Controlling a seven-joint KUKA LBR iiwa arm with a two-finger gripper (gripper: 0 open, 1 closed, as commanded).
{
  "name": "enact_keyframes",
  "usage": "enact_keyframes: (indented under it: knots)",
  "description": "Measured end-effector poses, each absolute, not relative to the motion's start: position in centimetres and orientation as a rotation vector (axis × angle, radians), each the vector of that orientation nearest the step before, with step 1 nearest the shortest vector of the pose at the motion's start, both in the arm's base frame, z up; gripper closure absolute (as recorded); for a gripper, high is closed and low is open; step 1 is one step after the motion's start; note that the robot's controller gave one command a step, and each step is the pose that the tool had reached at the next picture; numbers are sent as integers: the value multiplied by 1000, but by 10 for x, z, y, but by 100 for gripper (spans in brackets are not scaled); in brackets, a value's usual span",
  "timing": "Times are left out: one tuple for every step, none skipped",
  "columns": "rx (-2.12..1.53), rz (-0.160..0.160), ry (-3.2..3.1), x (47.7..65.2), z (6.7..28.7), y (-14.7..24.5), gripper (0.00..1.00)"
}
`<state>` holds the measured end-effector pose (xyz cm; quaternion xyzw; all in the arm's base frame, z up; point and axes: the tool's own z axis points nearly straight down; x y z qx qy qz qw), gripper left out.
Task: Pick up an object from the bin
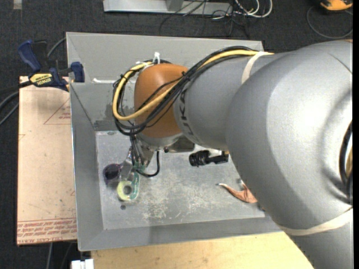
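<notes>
My gripper [135,168] reaches down under the arm's wrist into the left part of the bin. Its tip is right at a pale yellow-green ring-shaped thing [127,191] lying on the bin floor, and seems to touch its upper edge. A small dark rounded thing [111,172] lies just to the left of the gripper. I cannot make out anything held in the gripper.
A black cylindrical thing [208,158] lies to the right, near the middle of the bin. An orange-brown leaf-shaped piece [238,192] lies farther right, partly under the arm. The arm hides the bin's right side.
</notes>
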<state>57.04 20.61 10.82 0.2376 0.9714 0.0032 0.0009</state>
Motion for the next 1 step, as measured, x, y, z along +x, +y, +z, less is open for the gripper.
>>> enact_keyframes:
  knots:
    - [745,11,3050,570,124,206,100]
